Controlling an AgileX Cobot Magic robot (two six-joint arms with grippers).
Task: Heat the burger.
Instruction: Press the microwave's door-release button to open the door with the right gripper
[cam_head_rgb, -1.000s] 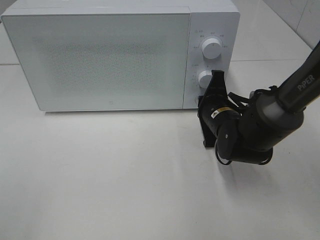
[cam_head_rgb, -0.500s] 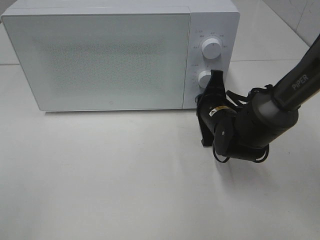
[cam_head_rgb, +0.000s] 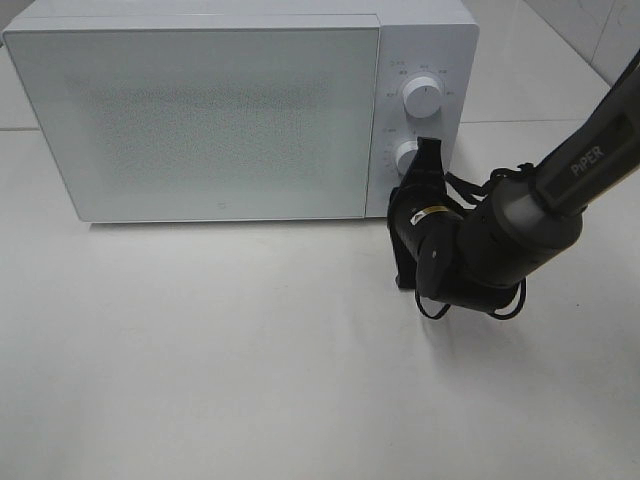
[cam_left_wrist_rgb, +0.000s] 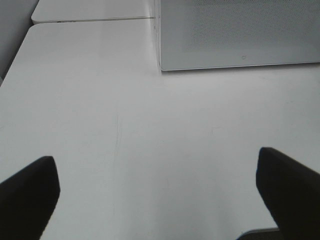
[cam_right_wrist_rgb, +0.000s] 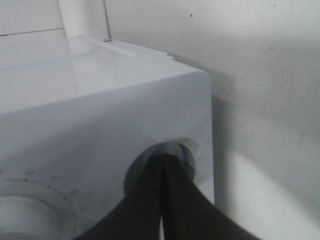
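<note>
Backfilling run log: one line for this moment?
right gripper: shut, fingers at lower knob | left gripper: open | microwave: door closed | burger: unseen

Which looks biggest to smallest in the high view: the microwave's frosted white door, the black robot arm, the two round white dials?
1. Frosted white door.
2. Black robot arm, though nearer the camera.
3. Upper dial and lower dial: alike; lower partly hidden.
</note>
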